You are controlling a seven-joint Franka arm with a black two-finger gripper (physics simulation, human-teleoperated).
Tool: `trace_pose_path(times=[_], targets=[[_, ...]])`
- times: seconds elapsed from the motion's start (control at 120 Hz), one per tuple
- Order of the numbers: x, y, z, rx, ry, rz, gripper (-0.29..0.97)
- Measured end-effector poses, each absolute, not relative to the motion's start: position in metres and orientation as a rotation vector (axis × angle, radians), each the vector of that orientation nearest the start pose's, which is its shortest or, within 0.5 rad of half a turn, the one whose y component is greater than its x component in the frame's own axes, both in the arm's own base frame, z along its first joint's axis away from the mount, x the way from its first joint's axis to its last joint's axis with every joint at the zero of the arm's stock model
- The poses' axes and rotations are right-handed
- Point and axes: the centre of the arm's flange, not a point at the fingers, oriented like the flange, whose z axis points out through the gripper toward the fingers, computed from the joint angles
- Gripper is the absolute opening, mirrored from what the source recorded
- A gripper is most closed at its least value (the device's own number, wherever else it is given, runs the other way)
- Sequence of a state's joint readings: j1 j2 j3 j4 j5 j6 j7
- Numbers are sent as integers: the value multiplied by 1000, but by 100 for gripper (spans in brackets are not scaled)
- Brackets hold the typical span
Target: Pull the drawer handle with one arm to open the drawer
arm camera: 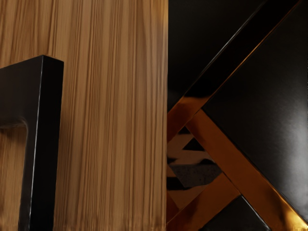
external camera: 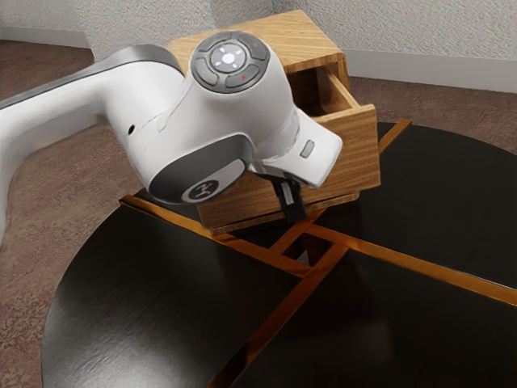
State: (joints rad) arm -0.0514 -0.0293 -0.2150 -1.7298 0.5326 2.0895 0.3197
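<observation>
The light wooden drawer [external camera: 355, 145] is standing partly pulled out of the small wooden box cabinet [external camera: 275, 36], showing a gap of its inside at the top. The cabinet is sitting on the round black surface [external camera: 145, 299], which is crossed by copper-coloured inlay strips [external camera: 404, 263]. The white arm [external camera: 210, 121] is reaching in from the exterior view's left, and its black tool [external camera: 291, 200] is hanging low against the drawer's front. Whether the tool is wide or narrow I cannot tell. In the wrist view the black bar handle [arm camera: 41, 144] is lying close under the hand, against the drawer's grained front panel.
</observation>
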Motion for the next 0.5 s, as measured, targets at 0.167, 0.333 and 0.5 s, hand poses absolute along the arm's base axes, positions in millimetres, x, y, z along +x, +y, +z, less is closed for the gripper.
trace_pose_path(times=[0.167,0.333,0.5], targets=[[541,-155,630,-2360,987,-520,55],[523,-186,650,-2316,1006,-578,66],[496,-235,745,-2365,959,-737,67]])
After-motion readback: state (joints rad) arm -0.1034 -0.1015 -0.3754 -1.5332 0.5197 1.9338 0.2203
